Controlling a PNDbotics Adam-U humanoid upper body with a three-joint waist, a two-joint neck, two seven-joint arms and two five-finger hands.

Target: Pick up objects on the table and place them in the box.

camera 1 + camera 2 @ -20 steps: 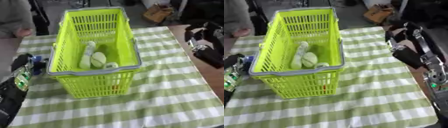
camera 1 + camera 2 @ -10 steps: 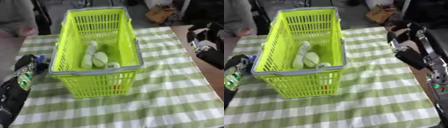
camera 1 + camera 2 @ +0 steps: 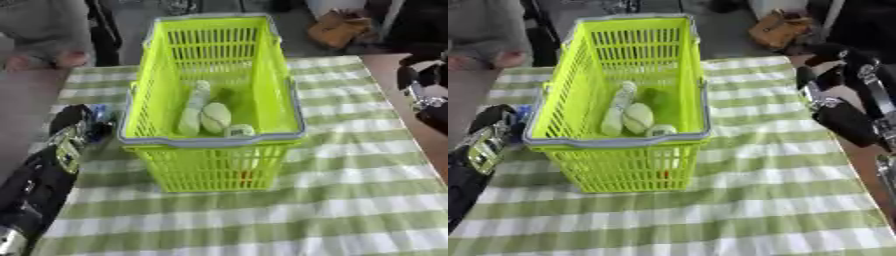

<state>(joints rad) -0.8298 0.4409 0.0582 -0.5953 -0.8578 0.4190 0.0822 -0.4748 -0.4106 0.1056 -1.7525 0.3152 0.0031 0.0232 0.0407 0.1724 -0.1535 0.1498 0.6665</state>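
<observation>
The yellow-green basket [image 3: 213,141] stands mid-table on the checked cloth. Inside lie a pale bottle [image 3: 194,107], a round green-and-white thing [image 3: 215,116], a small white thing [image 3: 239,131] and a dark green thing [image 3: 229,96]. My left hand [image 3: 72,119] lies on the cloth just left of the basket, with a small blue thing [image 3: 101,113] at its far side. I cannot make out whether it holds that thing. My right hand [image 3: 831,70] hangs above the table's right edge, well clear of the basket, with nothing in it.
The green-and-white checked cloth [image 3: 780,200] covers the table. A person sits at the far left corner, hands [image 3: 61,59] near the table edge. A brown thing [image 3: 779,29] lies on the floor behind. My right forearm [image 3: 846,120] runs along the right edge.
The whole picture has shifted a little, so the camera has moved. Neither the hands nor the basket show any move of their own.
</observation>
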